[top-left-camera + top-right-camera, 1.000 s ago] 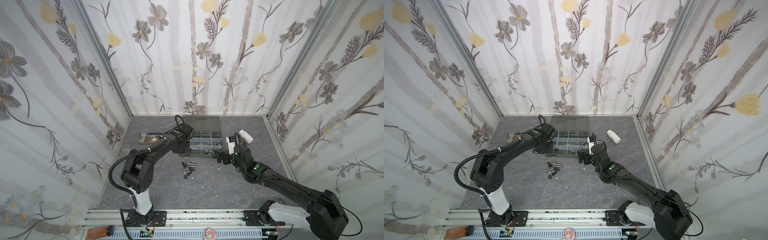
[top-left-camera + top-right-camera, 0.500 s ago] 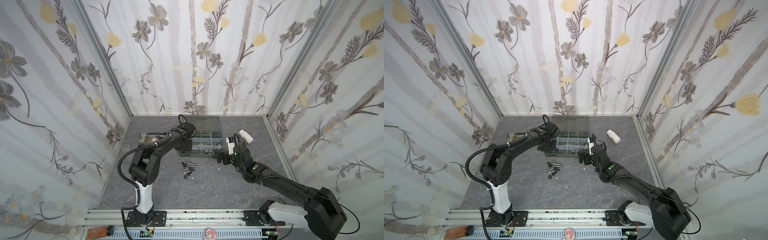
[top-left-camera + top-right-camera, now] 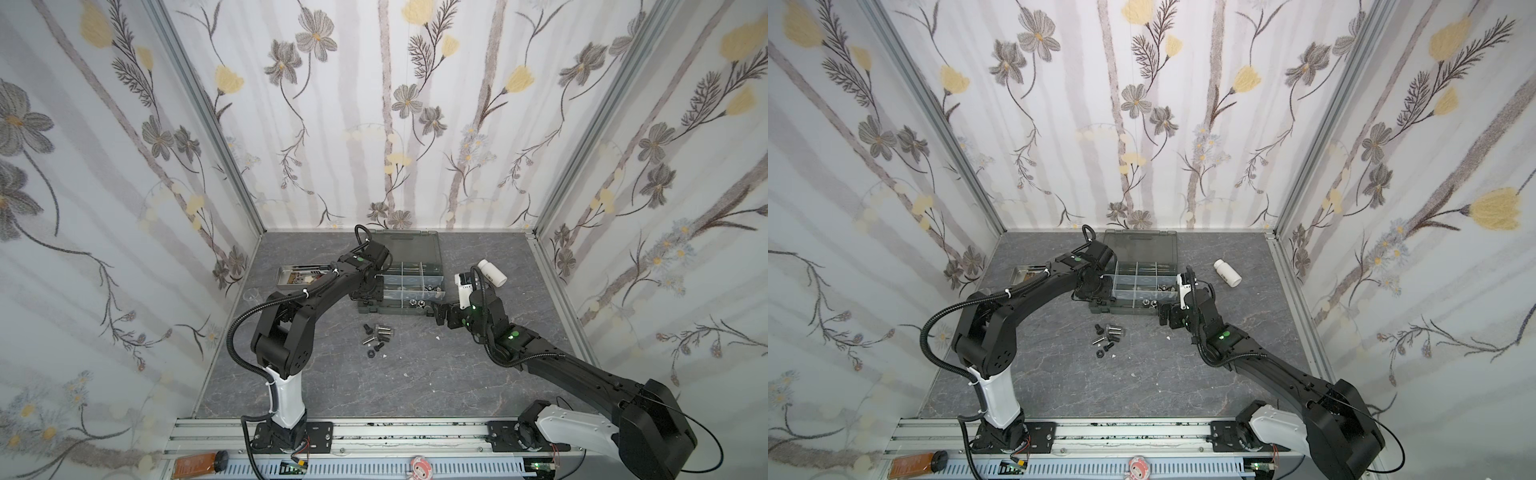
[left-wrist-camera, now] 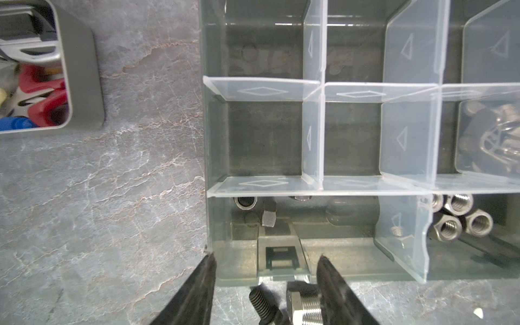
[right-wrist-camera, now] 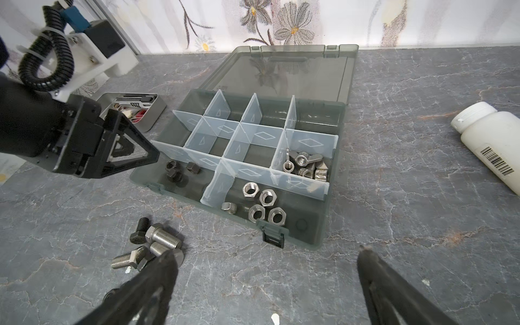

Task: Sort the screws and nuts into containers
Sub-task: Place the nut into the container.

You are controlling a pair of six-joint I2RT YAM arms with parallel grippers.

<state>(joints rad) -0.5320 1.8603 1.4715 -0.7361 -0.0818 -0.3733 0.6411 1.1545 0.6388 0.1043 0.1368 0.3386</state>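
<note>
The dark grey organizer box [image 3: 390,309] [image 3: 1125,309] lies open with its containers split by pale dividers. My left gripper [image 4: 266,270] [image 5: 135,157] hangs open and empty over the near-left compartment, where black nuts [image 5: 176,171] [image 4: 268,218] lie. Silver nuts [image 5: 261,202] [image 4: 461,216] fill the near-right compartment, with wing nuts [image 5: 306,166] behind them. Loose black and silver screws [image 3: 376,336] [image 3: 1108,336] [image 5: 152,247] lie on the table in front of the box. My right gripper [image 5: 264,261] [image 3: 438,316] stands wide open and empty, low over the table by the box's near-right corner.
A shallow steel tray [image 3: 299,276] [image 5: 152,112] with tools sits left of the box. A white bottle [image 3: 492,272] [image 5: 495,146] lies on its side to the right. The smoky lid [image 5: 295,73] lies flat behind the box, near the back wall.
My left gripper has shifted slightly over the box's near-left compartment and its jaws have opened. The right arm has barely moved and stays open.
</note>
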